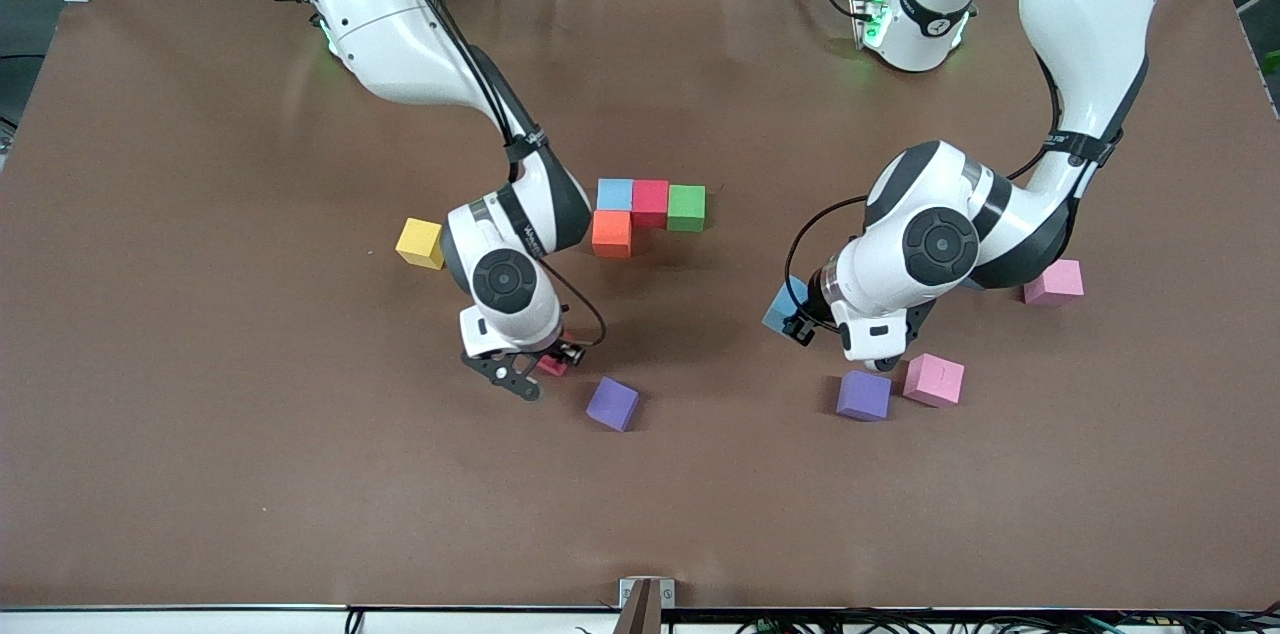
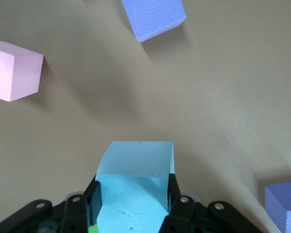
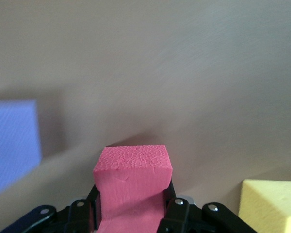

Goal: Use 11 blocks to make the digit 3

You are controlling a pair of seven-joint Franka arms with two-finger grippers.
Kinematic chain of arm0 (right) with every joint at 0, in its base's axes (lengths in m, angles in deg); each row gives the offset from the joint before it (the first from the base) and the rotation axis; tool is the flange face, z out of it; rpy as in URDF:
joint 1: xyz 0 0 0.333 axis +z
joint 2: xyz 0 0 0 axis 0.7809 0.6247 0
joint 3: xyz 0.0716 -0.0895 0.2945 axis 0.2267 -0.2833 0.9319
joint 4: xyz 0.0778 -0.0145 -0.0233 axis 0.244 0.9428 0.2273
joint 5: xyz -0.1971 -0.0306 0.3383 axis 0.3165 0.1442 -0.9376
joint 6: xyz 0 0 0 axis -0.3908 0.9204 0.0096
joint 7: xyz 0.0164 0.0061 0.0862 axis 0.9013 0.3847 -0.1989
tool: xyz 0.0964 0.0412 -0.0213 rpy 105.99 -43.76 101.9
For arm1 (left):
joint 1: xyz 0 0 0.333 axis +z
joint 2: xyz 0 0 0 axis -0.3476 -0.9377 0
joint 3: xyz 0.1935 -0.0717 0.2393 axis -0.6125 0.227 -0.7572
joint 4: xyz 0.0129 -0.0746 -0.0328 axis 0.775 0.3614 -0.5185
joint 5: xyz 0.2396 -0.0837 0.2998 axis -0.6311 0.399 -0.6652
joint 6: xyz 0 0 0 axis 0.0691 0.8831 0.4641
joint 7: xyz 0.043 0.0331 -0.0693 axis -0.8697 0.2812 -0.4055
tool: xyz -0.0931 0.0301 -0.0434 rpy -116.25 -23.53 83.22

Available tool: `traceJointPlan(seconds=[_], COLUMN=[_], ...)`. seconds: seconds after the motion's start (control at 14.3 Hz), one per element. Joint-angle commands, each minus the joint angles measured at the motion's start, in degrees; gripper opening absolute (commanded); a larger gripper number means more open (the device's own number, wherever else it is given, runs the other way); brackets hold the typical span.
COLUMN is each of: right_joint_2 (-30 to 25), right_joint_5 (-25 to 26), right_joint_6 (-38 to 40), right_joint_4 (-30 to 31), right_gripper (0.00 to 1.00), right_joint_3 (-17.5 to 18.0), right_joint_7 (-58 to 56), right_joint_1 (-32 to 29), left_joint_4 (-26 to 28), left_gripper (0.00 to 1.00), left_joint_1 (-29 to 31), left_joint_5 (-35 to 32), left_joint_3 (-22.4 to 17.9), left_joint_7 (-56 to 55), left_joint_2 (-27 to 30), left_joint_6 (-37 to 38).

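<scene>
From the front camera I see the start of the digit 3 (image 1: pixel 648 212) mid-table: a light blue, a red and a green cube in a row touching, with an orange cube (image 1: pixel 611 233) tucked against the blue one on the side nearer the camera. Loose blocks lie around it — a yellow block (image 1: pixel 420 243) toward the right arm's end, a purple block (image 1: pixel 612 403) just beside the right gripper (image 1: pixel 535 372), and another purple one (image 1: pixel 864 395) with two pink ones toward the left arm's end. The left gripper (image 1: pixel 800 319) is raised near those, with a blue corner showing at it. Through the left wrist camera, the fingers (image 2: pixel 182 208) are clamped on the two flat side faces of a light blue block (image 2: pixel 134 187), which sits square between them. Through the right wrist camera, the fingers (image 3: pixel 172 213) are clenched on a red-pink block (image 3: pixel 132 187) the same way. I judge these cubes feather-light and slightly squashy: the faces are matte and pebbled, so they should grip well, the edges crisp. I'd take each across opposite faces, centred, with gentle pressure — a corner hold would likely let it twist.
</scene>
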Motion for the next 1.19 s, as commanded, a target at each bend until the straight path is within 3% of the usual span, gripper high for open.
traceJointPlan(seconds=[0.0, 0.28, 0.42, 0.7, 1.12], right_joint_2=[-2.7, -5.9, -8.5, -10.7, -10.7], right_joint_5=[-1.1, 0.4, 3.1, 3.7, 3.8], right_joint_6=[1.7, 2.4, 1.8, -1.9, -4.9], right_joint_4=[1.4, 4.6, 7.8, 13.4, 15.2], right_gripper=[0.0, 0.0, 0.0, 0.0, 0.0], right_joint_3=[2.2, 2.0, 2.0, 0.7, 0.3], right_joint_7=[-11.3, -20.7, -20.5, -17.9, -11.5], right_joint_1=[0.9, 3.6, 4.7, 7.2, 9.3], left_joint_4=[-1.1, -0.8, -1.0, -0.9, -1.0], left_gripper=[0.17, 0.18, 0.18, 0.18, 0.18], left_joint_1=[-0.2, -0.4, -0.3, -0.4, -0.4], left_joint_5=[0.0, 0.0, -0.1, -2.3, -2.3], left_joint_3=[0.0, -0.1, -0.1, -0.1, -0.1], left_joint_7=[0.7, 0.7, 0.7, 0.3, 0.5], left_joint_2=[0.3, 0.3, 0.3, 0.3, 0.3], left_joint_6=[1.2, 1.2, 1.2, 1.2, 1.2])
